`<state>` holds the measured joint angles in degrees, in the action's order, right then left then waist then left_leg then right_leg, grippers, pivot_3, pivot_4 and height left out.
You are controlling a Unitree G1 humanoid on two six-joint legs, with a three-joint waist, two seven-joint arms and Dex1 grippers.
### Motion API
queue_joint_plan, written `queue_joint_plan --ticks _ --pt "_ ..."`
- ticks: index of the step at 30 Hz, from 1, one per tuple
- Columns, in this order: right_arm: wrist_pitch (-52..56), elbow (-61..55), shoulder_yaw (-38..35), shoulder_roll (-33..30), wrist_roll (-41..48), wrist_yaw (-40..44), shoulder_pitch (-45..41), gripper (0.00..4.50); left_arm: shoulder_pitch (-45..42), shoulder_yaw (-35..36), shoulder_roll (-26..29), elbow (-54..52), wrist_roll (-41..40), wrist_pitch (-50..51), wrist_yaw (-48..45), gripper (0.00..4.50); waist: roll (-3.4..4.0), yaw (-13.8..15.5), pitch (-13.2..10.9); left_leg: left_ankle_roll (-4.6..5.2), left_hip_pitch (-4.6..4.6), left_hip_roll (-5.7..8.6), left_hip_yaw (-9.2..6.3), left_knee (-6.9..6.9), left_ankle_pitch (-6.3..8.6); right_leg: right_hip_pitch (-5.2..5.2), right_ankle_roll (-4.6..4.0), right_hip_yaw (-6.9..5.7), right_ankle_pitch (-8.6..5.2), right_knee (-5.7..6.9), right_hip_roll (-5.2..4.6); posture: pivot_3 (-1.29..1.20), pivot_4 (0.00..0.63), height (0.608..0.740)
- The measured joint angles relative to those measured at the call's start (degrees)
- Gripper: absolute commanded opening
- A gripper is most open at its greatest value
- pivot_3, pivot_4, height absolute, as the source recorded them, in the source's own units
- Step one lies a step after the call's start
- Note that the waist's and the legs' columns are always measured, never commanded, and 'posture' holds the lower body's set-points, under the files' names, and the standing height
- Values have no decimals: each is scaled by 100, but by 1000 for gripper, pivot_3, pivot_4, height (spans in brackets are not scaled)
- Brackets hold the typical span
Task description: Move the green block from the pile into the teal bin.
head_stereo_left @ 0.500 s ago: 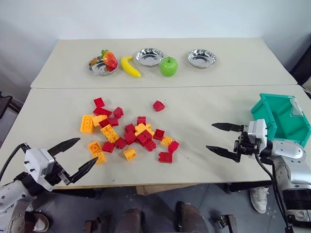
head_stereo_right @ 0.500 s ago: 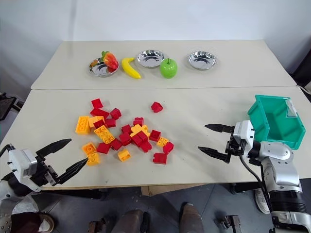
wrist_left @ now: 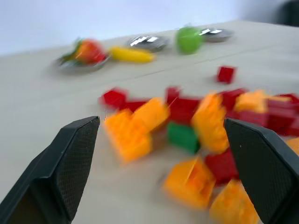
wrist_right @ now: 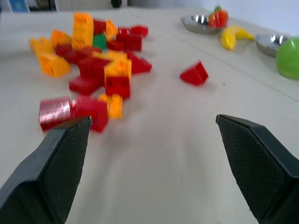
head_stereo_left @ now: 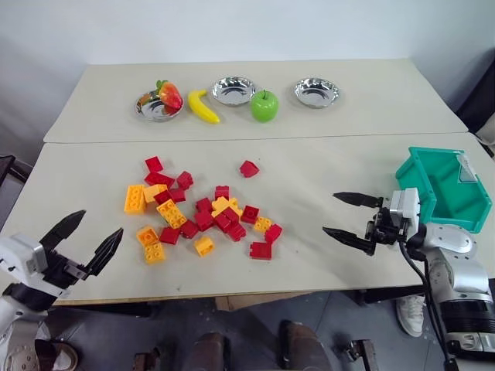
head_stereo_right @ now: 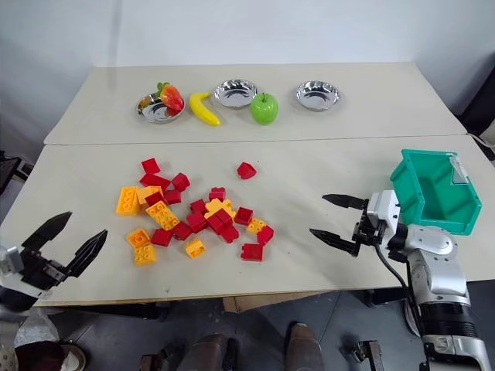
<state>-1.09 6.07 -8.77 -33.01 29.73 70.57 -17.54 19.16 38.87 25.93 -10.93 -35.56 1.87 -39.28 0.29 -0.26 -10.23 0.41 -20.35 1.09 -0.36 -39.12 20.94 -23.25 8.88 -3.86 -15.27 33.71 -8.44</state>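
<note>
Both arms low at the near edge of the tabletop (head_stereo_left: pixel 325 193): my left gripper (head_stereo_left: pixel 83 241) hangs off the near-left corner, jaws spread and empty; my right gripper (head_stereo_left: pixel 348 218) sits level beside the teal bin (head_stereo_left: pixel 447 189), jaws spread too, nothing in them. Just beyond lies the pile (head_stereo_left: pixel 201 212), and the green block (wrist_left: pixel 183 136) is tucked low among orange and red pieces. It's the approach step, I'd say. Next: reach in, pinch green alone without scattering neighbours. Fruit and bowls sit far back.
</note>
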Motion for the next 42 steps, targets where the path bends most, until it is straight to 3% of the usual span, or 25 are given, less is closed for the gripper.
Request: queue_joint_plan --ticks 5,13,16,19,24,29,34,42 --pt "143 -510 100 364 125 -384 -230 4464 407 571 -346 543 29 -387 297 4500 -13 40 7 7 0 -5 -6 -1 10 1 0 -2 0 -1 -9 0 150 740" --pt "119 -541 355 436 98 -337 -237 4464 907 425 -447 250 -38 -510 -176 4500 -17 37 9 19 -1 -18 3 -3 22 2 1 -4 1 -10 -13 0 150 740" --pt "91 -338 327 246 45 -274 -235 4500 905 76 21 -339 -115 -275 -526 3900 -17 39 9 19 -1 -18 4 -4 22 2 1 -4 0 -9 -14 0 150 740" --pt "-23 -171 165 -2 6 -128 -155 4500 819 -499 688 -935 -112 32 -1052 3020 -13 16 8 21 0 -18 12 -4 25 0 0 -2 1 -10 -13 0 150 740" --pt "-121 -136 82 -159 -10 20 0 4500 -262 -1756 1464 -784 242 410 -1687 1533 -4 9 4 18 5 -2 24 -4 25 -2 0 -4 0 -2 -1 0 150 740" --pt "-127 -339 87 -154 -15 -95 119 4500 -1805 -2801 1605 69 582 796 -1971 23 -2 3 3 17 5 -2 40 -5 25 -17 0 -5 0 15 -1 0 150 740" --pt "-121 -611 68 -124 -10 -357 243 4500 -3001 -3152 1631 1213 1072 905 -1900 23 -3 15 2 17 1 -2 94 -12 24 -18 1 -17 1 16 -1 0 150 740" --pt "-115 -833 100 -30 -8 -619 315 4500 -4637 -2855 955 2490 1163 1185 -782 23 -6 19 2 16 -2 -2 88 -27 23 -14 5 -29 3 21 -2 0 150 740"
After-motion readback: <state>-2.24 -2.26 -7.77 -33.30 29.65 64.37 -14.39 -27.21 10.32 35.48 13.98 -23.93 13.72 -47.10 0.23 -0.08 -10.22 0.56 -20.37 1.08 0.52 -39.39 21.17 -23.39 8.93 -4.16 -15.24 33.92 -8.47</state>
